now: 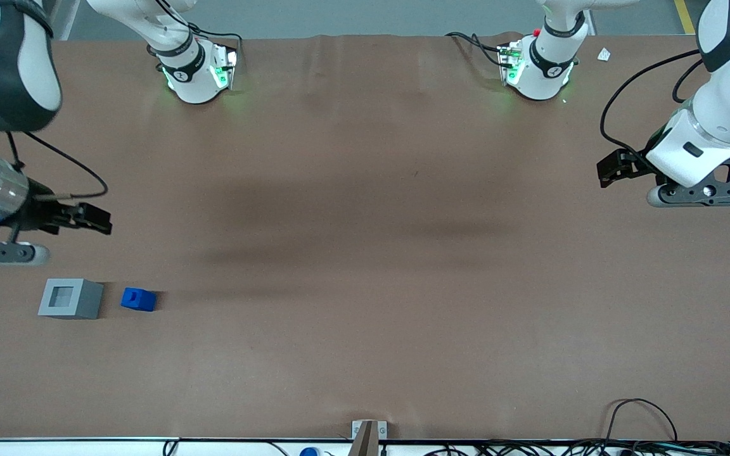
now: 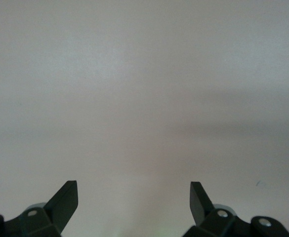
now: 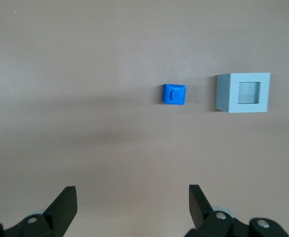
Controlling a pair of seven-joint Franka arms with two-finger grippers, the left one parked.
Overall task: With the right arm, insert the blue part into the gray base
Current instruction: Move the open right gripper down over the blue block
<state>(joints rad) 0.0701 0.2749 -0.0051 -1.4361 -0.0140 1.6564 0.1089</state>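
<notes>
While the gripper [image 3: 132,205] hovers with jaws apart, the blue part [image 3: 174,94] sits beside the gray base [image 3: 243,93].

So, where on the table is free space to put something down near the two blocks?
The brown table lies bare from the blue part toward the parked arm's end, and nearer the front camera than both blocks. Crowded only where the blue part sits close beside the gray base. The open gripper hovers above, holding nothing.

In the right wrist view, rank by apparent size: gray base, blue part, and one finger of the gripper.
1. gray base, largest.
2. One of the open gripper fingers, though it sits much nearer the camera, so its rank is unsure.
3. blue part, smallest, beside the base on the table.
</notes>
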